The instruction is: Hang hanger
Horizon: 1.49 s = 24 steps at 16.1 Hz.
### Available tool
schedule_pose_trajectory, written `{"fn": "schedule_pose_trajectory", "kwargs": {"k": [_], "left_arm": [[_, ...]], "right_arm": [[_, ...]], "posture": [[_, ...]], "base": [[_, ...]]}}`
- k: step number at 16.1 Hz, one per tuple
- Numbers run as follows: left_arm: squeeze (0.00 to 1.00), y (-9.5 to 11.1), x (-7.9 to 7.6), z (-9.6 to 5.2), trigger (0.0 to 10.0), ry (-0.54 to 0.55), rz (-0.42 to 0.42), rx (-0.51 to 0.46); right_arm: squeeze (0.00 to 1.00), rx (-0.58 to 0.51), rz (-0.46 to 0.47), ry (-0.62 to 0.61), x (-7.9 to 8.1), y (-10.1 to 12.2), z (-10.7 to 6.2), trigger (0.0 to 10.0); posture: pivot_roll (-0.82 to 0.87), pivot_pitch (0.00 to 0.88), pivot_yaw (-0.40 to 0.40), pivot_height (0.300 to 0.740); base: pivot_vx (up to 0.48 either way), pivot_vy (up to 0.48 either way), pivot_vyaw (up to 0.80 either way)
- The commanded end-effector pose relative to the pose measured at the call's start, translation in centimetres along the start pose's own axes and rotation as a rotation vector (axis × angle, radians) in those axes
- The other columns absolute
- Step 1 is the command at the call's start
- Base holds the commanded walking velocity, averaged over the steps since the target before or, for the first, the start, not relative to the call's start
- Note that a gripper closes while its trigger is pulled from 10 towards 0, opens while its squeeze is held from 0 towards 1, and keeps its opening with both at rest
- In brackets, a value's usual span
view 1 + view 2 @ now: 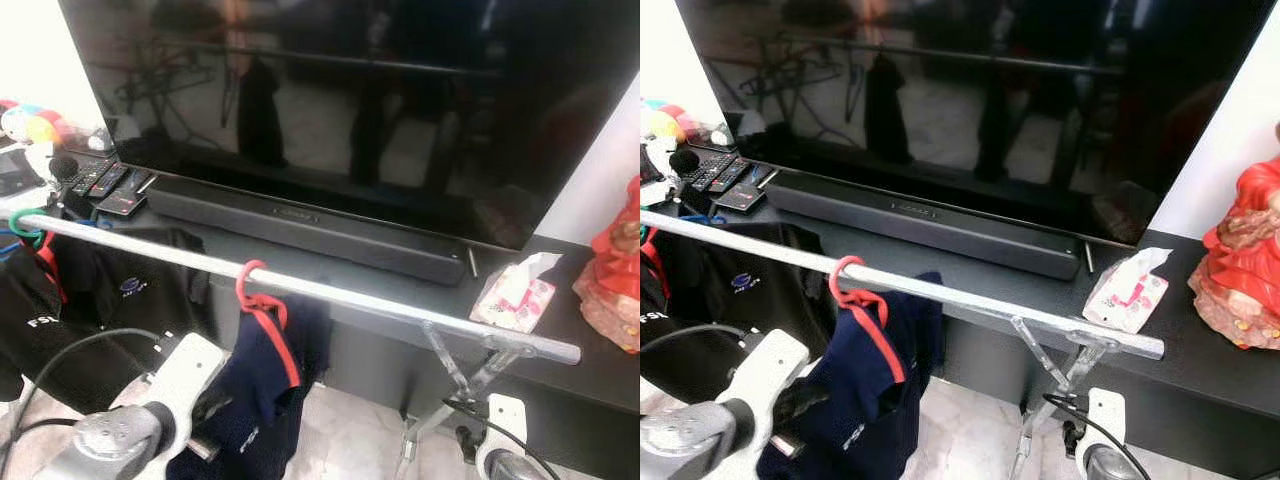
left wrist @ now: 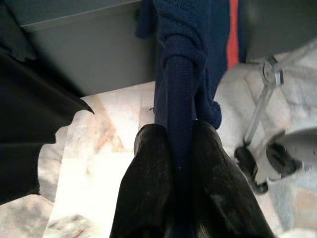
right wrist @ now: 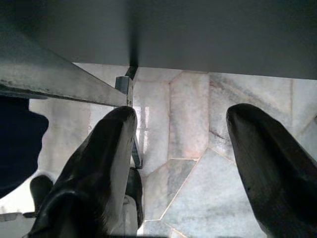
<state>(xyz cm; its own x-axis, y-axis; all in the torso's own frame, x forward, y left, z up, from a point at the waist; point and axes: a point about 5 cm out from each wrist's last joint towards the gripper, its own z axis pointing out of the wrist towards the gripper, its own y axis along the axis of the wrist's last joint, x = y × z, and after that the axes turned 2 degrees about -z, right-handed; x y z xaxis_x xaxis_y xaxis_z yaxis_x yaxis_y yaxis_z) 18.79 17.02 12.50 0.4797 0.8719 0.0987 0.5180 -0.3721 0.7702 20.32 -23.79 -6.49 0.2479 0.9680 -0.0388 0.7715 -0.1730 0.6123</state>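
While red hanger (image 1: 252, 285) hooks silver rail (image 1: 400, 310), navy garment (image 1: 262, 385) hangs at 6 o'clock; left gripper (image 2: 181, 163) pinches its fabric. Release gently, avoid tugging hook off. Right gripper (image 3: 181, 158) spread wide, empty.

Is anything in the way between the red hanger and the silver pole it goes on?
Nothing visible is. The red plastic hanger already has its hook looped over the long silver metal rail, with the navy blue shirt hanging from it. The left claw is shut on that shirt's fabric, below the rail. The right claw is open, below the rail's right end.
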Motion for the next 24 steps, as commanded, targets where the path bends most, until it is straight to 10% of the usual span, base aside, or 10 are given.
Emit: {"fn": "schedule_pose_trajectory", "kwargs": {"k": [1, 7, 13, 20, 24], "left_arm": [[0.00, 0.1, 1.1, 0.6, 0.0, 0.112, -0.063, -0.046], [0.00, 4.0, 1.8, 0.4, 0.0, 0.307, -0.057, -0.448], [0.00, 0.7, 0.4, -2.5, 0.0, 0.227, 0.210, -0.461], [0.00, 2.6, 1.6, -3.1, 0.0, 0.510, 0.163, -0.680], [0.00, 0.4, 0.2, -3.2, 0.0, 0.308, 0.215, -0.581]], "right_arm": [[0.00, 0.008, -0.006, -0.008, -0.3, 0.1, 0.0, 10.0], [0.00, 0.010, -0.005, -0.007, -0.4, 0.1, 0.0, 10.0], [0.00, 0.010, -0.009, -0.008, -0.5, 0.2, 0.0, 10.0], [0.00, 0.004, -0.016, -0.003, -0.4, 0.4, 0.0, 10.0], [0.00, 0.010, -0.013, -0.006, -0.5, 0.2, 0.0, 10.0]], "posture": [[0.09, 0.000, -0.070, 0.716], [0.08, 0.000, -0.067, 0.716], [0.10, 0.000, -0.078, 0.716], [0.10, 0.000, -0.081, 0.716], [0.10, 0.000, -0.079, 0.716]], "base": [[0.000, 0.000, 0.00], [0.000, 0.000, 0.00], [0.000, 0.000, 0.00], [0.000, 0.000, 0.00], [0.000, 0.000, 0.00]]}}
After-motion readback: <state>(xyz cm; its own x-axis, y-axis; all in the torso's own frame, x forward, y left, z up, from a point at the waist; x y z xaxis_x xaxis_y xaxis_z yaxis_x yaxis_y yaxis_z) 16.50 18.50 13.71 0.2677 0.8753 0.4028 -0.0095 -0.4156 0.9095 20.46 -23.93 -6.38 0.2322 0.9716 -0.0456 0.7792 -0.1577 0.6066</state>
